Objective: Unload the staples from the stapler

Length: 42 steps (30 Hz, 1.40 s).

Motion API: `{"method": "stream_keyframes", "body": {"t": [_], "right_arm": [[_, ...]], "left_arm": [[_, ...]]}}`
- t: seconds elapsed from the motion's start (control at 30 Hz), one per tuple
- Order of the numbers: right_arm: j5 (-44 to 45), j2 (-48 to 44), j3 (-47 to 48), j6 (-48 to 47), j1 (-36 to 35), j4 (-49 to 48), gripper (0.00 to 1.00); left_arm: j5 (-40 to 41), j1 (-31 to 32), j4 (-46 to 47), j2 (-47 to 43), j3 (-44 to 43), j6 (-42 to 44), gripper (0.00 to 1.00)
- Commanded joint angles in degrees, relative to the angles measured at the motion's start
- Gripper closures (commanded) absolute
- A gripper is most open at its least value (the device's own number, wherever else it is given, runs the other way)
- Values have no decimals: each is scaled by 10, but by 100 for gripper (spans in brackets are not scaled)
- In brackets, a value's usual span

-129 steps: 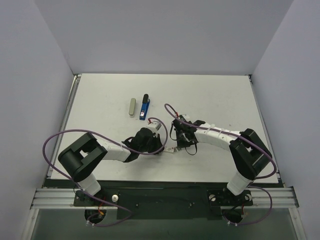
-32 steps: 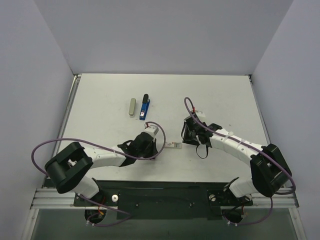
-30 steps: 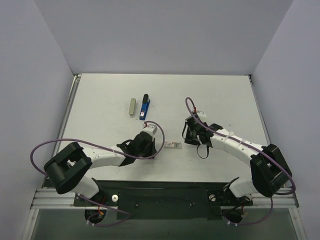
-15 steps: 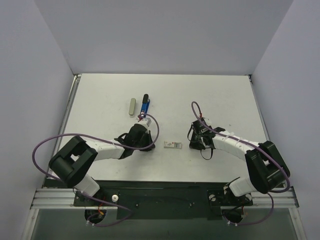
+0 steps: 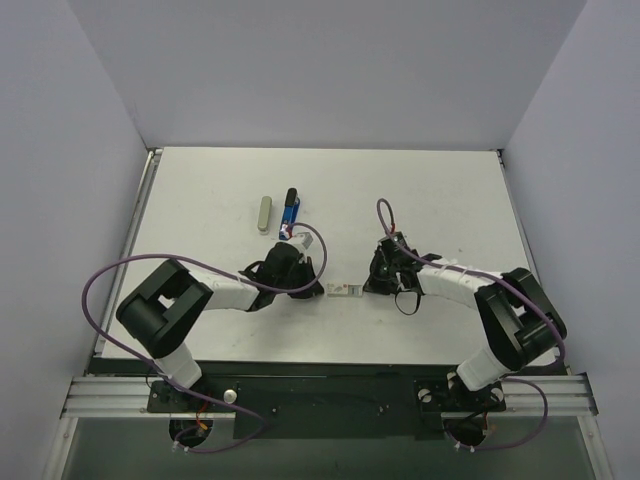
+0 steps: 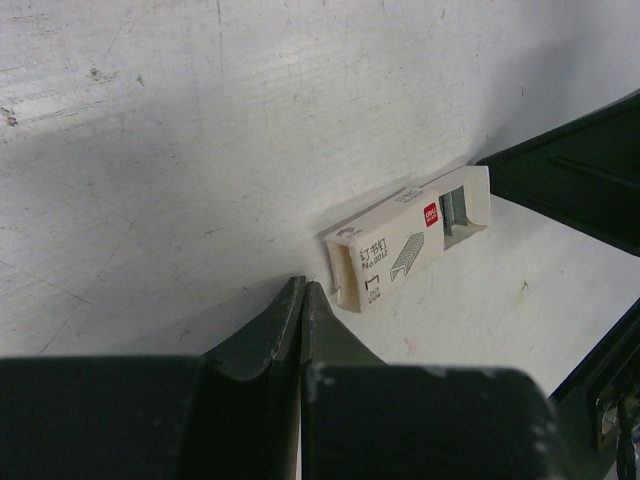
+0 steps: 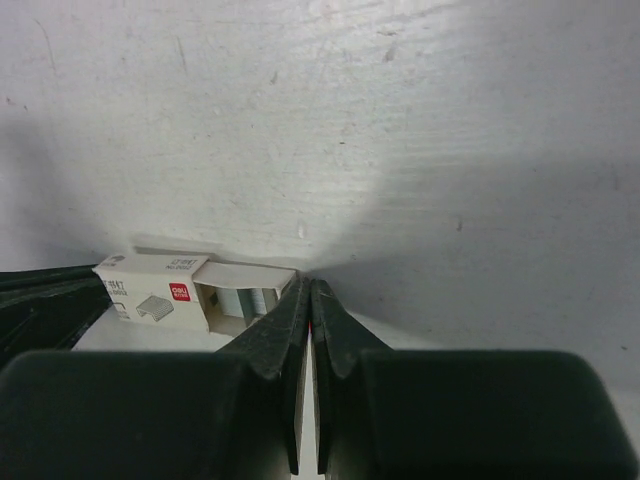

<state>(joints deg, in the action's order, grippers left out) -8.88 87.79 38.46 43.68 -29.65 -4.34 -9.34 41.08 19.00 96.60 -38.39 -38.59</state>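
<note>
The blue and black stapler lies at the back of the table, just behind my left gripper. A small white staple box lies flat between the grippers; it also shows in the left wrist view and the right wrist view. Its drawer is slid partly out, and grey staples show inside, also in the left wrist view. My left gripper is shut and empty, with its tip just by the box's left end. My right gripper is shut and empty, with its tip at the drawer end.
A grey oblong piece lies beside the stapler on its left. The table's white top has pale grey walls on three sides. Each arm's purple cable loops over the table near its gripper.
Earlier both grippers were at the box, then drew apart and left it lying on the table. In the last half second both tips have closed in on its two ends again.
</note>
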Motion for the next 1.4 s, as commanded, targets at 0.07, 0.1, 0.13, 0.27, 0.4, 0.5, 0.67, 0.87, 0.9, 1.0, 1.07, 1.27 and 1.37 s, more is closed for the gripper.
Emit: {"method": "stream_keyframes", "body": {"t": [0.07,0.1,0.13,0.27,0.4,0.5,0.67,0.87,0.9,1.0,1.07,1.27,1.37], "right_arm": [[-4,45,8,0,-6,9,100],[-4,51,13,-1,-9,8,100],[-5,55,15,-2,-12,9,100],[-2,71,30,-1,-27,11,100],[0,76,43,1,-31,13,100],[-1,74,46,3,-37,12,100],[-7,84,57,5,-50,12,100],[-9,85,67,4,-64,13,100],[-10,85,67,3,-65,15,100],[-11,82,68,-2,-66,17,100],[-4,75,65,-4,-63,22,100],[27,34,51,-20,-39,42,100],[51,12,51,-27,-37,68,98]], "left_arm": [[20,-2,-19,6,-24,9,100],[20,-1,-22,6,-25,11,100],[24,1,-29,9,-32,13,100],[38,12,-52,18,-51,20,100],[49,32,-69,25,-64,18,100],[66,45,-84,26,-70,18,100],[85,60,-93,27,-77,19,100],[88,66,-94,39,-85,19,100],[88,67,-94,41,-88,19,100],[88,68,-89,47,-89,18,100],[89,68,-90,44,-89,18,100],[117,65,-101,11,-77,21,99],[132,63,-106,-11,-65,21,94]]}}
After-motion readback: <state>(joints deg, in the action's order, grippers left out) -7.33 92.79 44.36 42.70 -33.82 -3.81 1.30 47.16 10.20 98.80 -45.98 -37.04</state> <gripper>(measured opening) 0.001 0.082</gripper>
